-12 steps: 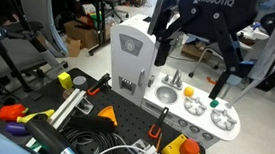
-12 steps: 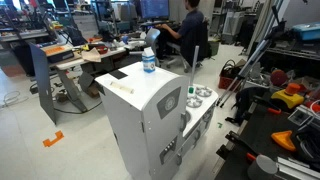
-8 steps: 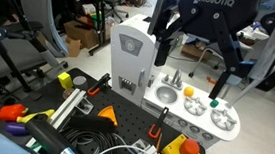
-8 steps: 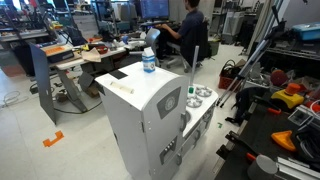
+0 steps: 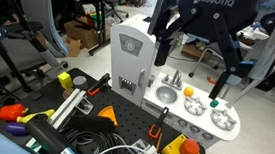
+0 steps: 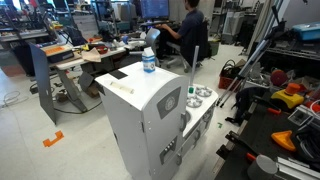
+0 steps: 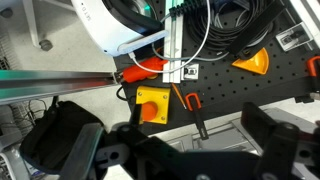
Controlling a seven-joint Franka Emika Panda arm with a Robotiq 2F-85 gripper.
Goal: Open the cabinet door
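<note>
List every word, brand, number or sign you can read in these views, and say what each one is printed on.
"ROBOTIQ": on the body of the gripper, in an exterior view.
Label on the bottle: too small to read.
Marks on the cabinet door: too blurred to read.

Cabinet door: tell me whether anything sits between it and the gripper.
Nothing visible does. In an exterior view the gripper hangs with jaws open above the sink counter, beside the tower, and no object shows between it and the cabinet door.
</note>
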